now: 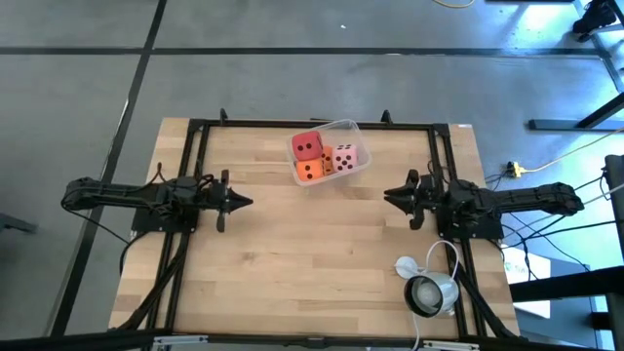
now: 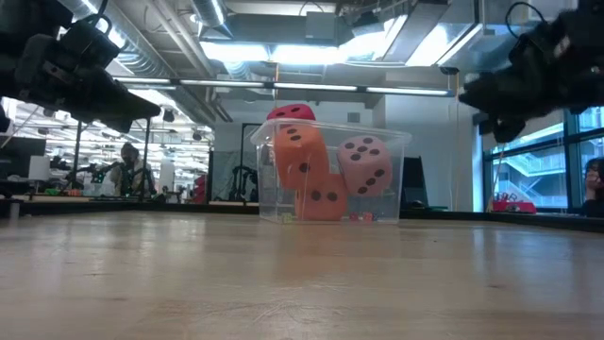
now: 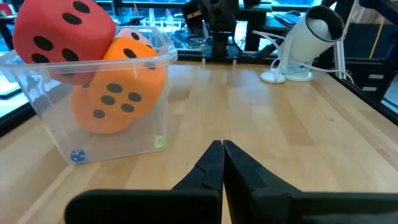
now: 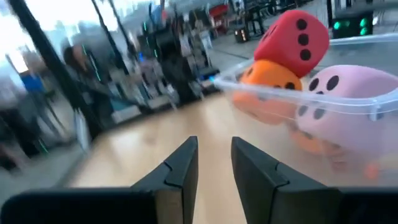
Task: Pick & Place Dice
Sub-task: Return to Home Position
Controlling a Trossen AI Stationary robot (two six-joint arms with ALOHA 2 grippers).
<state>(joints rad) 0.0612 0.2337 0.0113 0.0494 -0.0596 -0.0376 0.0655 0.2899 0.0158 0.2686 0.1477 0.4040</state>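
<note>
A clear plastic tub (image 1: 353, 130) stands at the table's far middle and holds the dice. The red die (image 1: 307, 146) lies on top of an orange die (image 2: 300, 156) and pokes above the rim. A second orange die (image 2: 326, 198) lies on the tub's floor, and the pale pink die (image 1: 343, 156) is beside them. My left gripper (image 1: 249, 202) hovers shut and empty, left of the tub and nearer. My right gripper (image 1: 387, 196) hovers on the right, its fingers (image 4: 186, 158) a narrow gap apart and empty. Both grippers point toward the table's middle.
A white lamp-like device (image 1: 429, 288) with a round base and a cable stands near the table's near right corner. Black frame rails (image 1: 195, 156) run along the table's left, right and far sides. Bare wood lies between the two grippers.
</note>
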